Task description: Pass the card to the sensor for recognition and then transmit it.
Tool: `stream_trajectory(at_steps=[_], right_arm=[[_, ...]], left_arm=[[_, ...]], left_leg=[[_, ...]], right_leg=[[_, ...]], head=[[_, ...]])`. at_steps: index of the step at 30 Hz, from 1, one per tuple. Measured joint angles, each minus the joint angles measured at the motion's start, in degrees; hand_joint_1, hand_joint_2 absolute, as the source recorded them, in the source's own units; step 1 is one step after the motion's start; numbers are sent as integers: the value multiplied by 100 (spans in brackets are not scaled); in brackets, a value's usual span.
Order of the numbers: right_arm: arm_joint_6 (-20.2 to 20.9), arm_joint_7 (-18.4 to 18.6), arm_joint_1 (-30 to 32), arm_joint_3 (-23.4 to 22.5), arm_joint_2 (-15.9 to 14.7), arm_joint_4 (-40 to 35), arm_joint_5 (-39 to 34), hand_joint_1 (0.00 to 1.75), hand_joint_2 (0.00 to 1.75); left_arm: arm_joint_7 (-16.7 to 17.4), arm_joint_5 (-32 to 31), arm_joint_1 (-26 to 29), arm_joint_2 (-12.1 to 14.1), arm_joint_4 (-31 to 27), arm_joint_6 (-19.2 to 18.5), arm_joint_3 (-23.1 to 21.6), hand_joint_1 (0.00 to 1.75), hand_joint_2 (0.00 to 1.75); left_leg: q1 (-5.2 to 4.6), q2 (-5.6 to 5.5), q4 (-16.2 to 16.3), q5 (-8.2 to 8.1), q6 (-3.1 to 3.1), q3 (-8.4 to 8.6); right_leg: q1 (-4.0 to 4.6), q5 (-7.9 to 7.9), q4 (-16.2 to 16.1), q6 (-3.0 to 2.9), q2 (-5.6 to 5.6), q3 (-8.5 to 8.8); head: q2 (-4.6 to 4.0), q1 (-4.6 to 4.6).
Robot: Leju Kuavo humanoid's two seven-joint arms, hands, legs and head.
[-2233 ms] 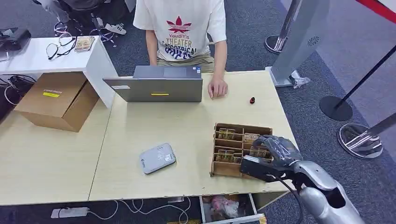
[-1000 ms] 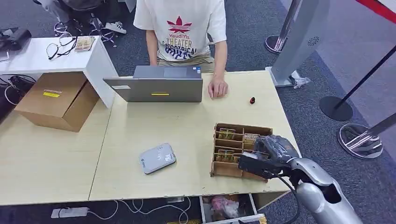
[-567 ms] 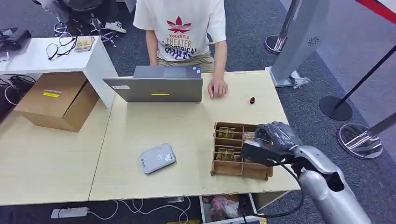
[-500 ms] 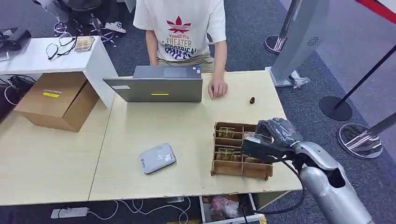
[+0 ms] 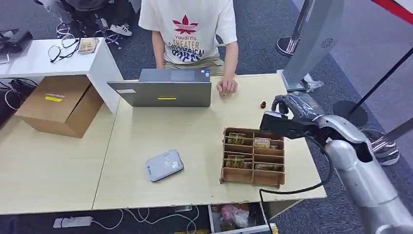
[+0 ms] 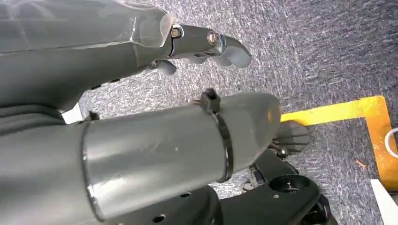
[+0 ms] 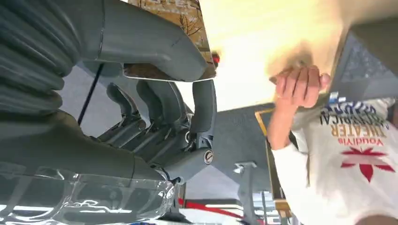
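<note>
Above the far edge of the wooden card tray (image 5: 253,157), right hand (image 5: 291,113) pinching a card (image 7: 176,21) (thumb over its face), grey sensor (image 5: 164,165) well apart on the table (image 5: 160,131), left hand (image 6: 206,44) hanging, fingers apart, holding nothing.

Even, diffuse light from overhead fills the head view, which is bright and sharp across the pale wooden table (image 5: 160,131), with only soft, short shadows under the grey open laptop (image 5: 163,92) and the brown compartmented cardboard box (image 5: 253,157). In the right wrist view the tabletop (image 7: 263,42) is overexposed to a glowing yellow, and the person's hand (image 7: 300,86) is softly blurred. The left wrist view is evenly lit; the grey carpet (image 6: 319,42) looks crisp.
</note>
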Motion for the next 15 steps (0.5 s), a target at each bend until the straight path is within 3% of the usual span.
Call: stream_trajectory(at_steps=[11,14,15], right_arm=[[162,-50,-1278,321,-20,748,-437,152,175],[221,-28,-1631,450,-15,1047,-487,155,175],[221,-24,-1712,489,-7,1127,-498,164,175]], left_arm=[[96,-90,-94,-2,0,-44,-26,0,0],[127,-118,-122,-2,0,-55,-42,0,0],[153,-124,-131,-2,0,-59,-44,0,0]], left_leg=[[0,0,0,1,0,-1],[1,-4,0,1,0,-2],[1,-4,0,1,0,-4]], right_leg=[[1,0,3,0,0,0],[1,0,3,0,-4,0],[1,0,3,0,-5,1]], head=[[0,0],[0,2],[0,-2]])
